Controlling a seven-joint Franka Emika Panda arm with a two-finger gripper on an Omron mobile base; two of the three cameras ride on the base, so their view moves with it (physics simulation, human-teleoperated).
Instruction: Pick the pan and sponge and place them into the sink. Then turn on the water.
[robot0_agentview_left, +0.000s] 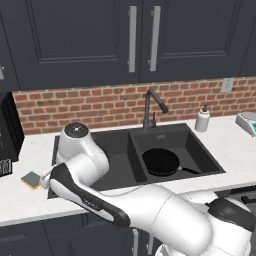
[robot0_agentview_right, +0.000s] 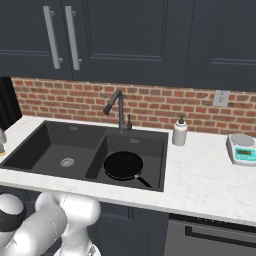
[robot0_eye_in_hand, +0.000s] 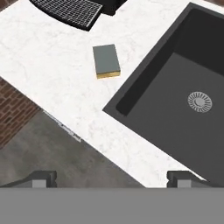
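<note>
Backdrop: dark cabinets over a red brick wall (robot0_agentview_left: 90, 105), white marble counter (robot0_agentview_left: 230, 150) below, so you're parked in front of the sink (robot0_agentview_left: 200, 150).
Left base view: you've got the black frying pan (robot0_agentview_left: 161, 161) lying flat in the right basin, handle toward the front right. The sponge (robot0_agentview_left: 31, 180) sits on the counter left of the sink, just beside the arm's wrist. A soap dispenser (robot0_agentview_left: 202, 120) stands right of the gooseneck faucet (robot0_agentview_left: 150, 107).
Right base view: same pan in the right basin, left basin bare down to its drain (robot0_agentview_right: 67, 161). A kitchen scale (robot0_agentview_right: 241, 148) sits far right.
Hand view: your gripper (robot0_eye_in_hand: 113, 178) is spread wide, nothing between the fingertips. The sponge lies flat on the marble, well apart from them, near the sink rim.
</note>
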